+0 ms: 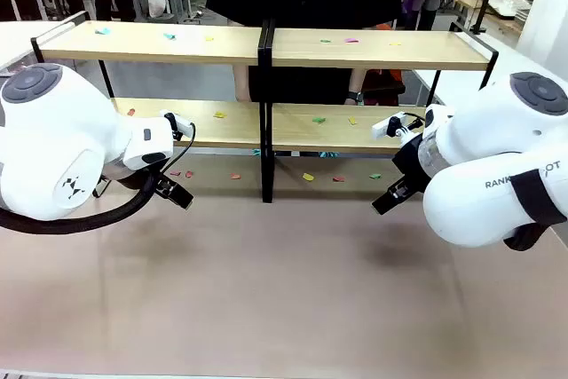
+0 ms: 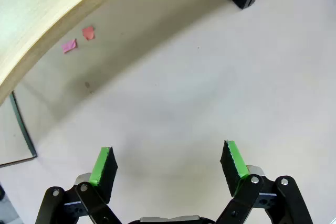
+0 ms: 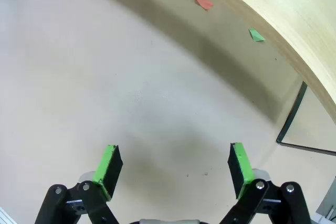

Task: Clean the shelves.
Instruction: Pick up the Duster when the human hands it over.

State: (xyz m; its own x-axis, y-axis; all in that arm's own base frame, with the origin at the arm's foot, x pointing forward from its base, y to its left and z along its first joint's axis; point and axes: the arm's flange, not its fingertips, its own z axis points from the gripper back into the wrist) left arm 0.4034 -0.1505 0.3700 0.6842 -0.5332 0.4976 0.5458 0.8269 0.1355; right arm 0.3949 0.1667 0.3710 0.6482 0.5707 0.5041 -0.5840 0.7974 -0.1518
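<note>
Two wrist views show open, empty jaws over the table [image 2: 210, 77]; front view adds scraps [image 1: 219, 114], perhaps paper, on shelves [image 1: 142, 42].

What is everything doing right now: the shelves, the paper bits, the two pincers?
shelves: upright, coloured paper bits on both levels
paper bits: lying loose on the shelves and the table underneath
left pincer: open, empty, over the table
right pincer: open, empty, over the table

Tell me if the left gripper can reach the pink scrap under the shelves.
Probably yes: the left gripper is open, bare table leads to the pink scrap; the lower board beside it may cramp the wrist.
</note>
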